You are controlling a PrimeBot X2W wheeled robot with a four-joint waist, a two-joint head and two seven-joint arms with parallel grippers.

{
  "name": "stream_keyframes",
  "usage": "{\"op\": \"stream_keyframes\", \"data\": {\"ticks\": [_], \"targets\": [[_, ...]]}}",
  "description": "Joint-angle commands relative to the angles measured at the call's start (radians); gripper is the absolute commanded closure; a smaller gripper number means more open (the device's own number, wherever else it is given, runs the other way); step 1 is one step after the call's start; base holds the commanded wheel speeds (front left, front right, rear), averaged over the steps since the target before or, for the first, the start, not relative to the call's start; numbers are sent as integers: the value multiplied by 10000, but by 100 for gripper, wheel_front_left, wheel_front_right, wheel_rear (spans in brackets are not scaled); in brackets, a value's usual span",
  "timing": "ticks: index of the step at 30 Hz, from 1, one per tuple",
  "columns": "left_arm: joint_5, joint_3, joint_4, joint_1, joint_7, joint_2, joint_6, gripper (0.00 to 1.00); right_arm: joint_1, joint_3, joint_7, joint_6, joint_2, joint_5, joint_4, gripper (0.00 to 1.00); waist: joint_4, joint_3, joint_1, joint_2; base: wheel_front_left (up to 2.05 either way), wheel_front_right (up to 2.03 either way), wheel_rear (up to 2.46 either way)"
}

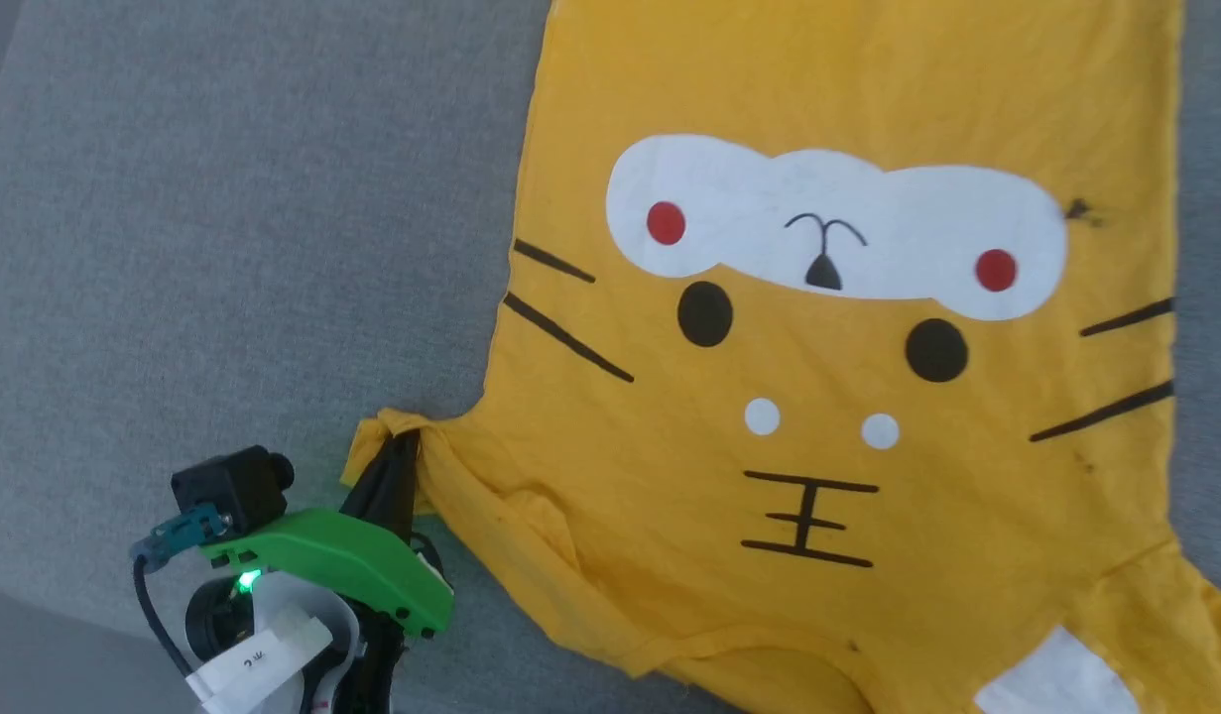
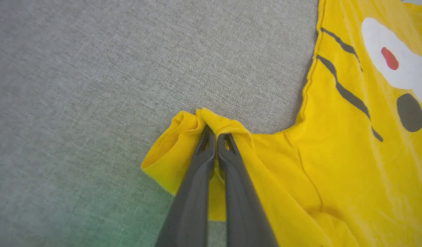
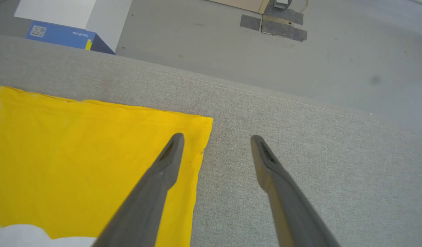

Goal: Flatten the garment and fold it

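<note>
The yellow tiger-face garment (image 1: 828, 397) lies spread face up on the grey padded surface, collar toward me, hem at the far side. My left gripper (image 1: 402, 446) is shut on the bunched edge of its left sleeve (image 2: 211, 121), the fabric puckered around the fingertips. Seen from the right wrist, my right gripper (image 3: 216, 139) is open above a far hem corner of the garment (image 3: 94, 161): one finger (image 3: 169, 157) is over the yellow cloth, the other over bare grey fabric. A white sleeve patch (image 1: 1051, 674) shows at the lower right.
The grey padded surface (image 1: 223, 218) stretches bare to the left of the garment. Beyond its far edge, the right wrist view shows the floor with a blue box (image 3: 65, 36), a white panel (image 3: 56, 10) and cardboard with dark tape strips (image 3: 272, 22).
</note>
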Motion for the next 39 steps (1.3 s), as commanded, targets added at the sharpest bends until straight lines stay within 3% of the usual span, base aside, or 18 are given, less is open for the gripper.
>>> {"op": "stream_keyframes", "data": {"ticks": [1, 13, 14, 15, 16, 17, 24, 29, 33, 39], "targets": [[112, -11, 69, -185, 3, -33, -13, 100, -116, 57, 305, -11, -29, -204, -75, 0, 780, 1085, -3, 0, 0, 0, 0], [77, -44, -250, -113, 24, 20, 8, 100, 470, 216, 1963, -11, -138, -155, -1013, 0, 763, 1542, -3, 0, 0, 0, 0], [73, -42, -250, -118, 25, 23, 9, 100, 514, 166, 2094, -11, -135, -137, -1071, 4, 755, 1540, -3, 0, 0, 0, 0], [71, -44, -246, -123, 28, 29, 6, 100, 553, 114, 2215, -11, -129, -122, -1144, 55, 744, 1535, -3, 0, 0, 0, 0], [51, -48, -248, -133, 27, 27, -12, 100, 580, 34, 2302, -11, -119, -124, -1274, 88, 726, 1529, -3, 0, 0, 0, 0], [35, -48, -239, -140, 32, 29, -21, 100, 608, -6, 2352, -11, -110, -124, -1406, 100, 708, 1517, -3, 0, 0, 0, 0], [-3, -21, -64, -160, 45, 80, -26, 100, 552, -387, 1772, -11, 18, -189, -2112, 100, 467, 1233, -3, 0, 0, 0, 0], [107, 20, 82, -202, 76, 248, 19, 100, 488, -333, 941, -11, 29, 372, -2135, 100, 119, 373, -3, 0, 0, 0, 0], [160, 24, 170, -136, 210, 397, 92, 100, 914, 228, 592, -11, -558, 1366, -2328, 100, -337, -566, -3, 0, 0, 0, 0], [229, 70, 168, 219, 508, 680, 326, 100, 2953, 1185, 327, -11, -2049, 3419, -3571, 100, -1142, -1896, -3, 0, 0, 0, 0]]}}
